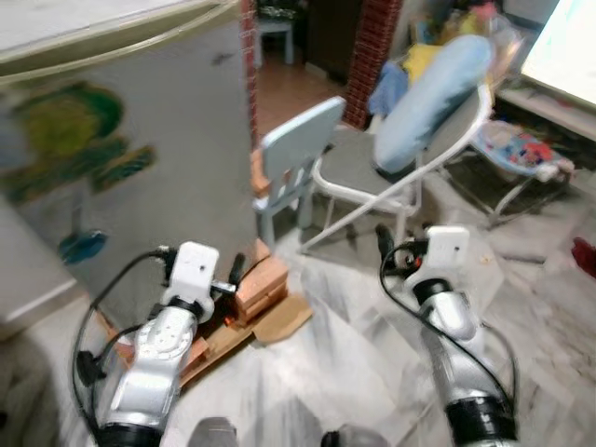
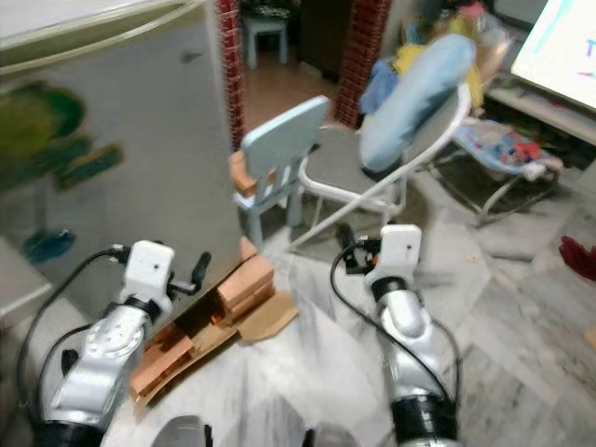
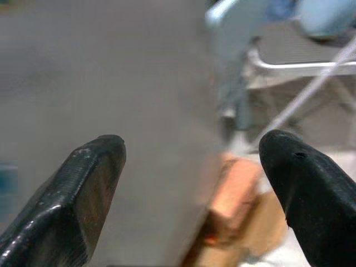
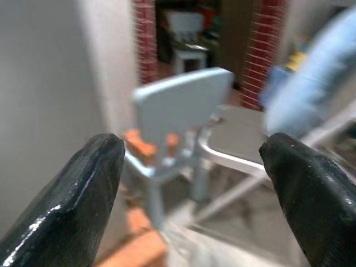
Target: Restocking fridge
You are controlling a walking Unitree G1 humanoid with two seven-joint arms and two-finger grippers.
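Observation:
The grey fridge (image 1: 140, 186) stands at my left with its door closed and green and blue stickers on its side. My left gripper (image 1: 233, 277) is raised near the fridge's lower corner. It is open with nothing between its fingers (image 3: 83, 189); the grey fridge wall lies ahead of it. My right gripper (image 1: 386, 244) is held up over the floor and points toward the small chair. It is open and empty too, fingers (image 4: 89, 183) spread wide. The views are blurred.
Orange bricks and cardboard (image 1: 261, 289) lie at the fridge's foot. A light blue child's chair (image 1: 293, 158) stands just right of the fridge, then a white folding chair with a blue cushion (image 1: 433, 93). A baby bouncer (image 1: 521, 154) is at far right. Marble floor (image 1: 354, 354) lies ahead.

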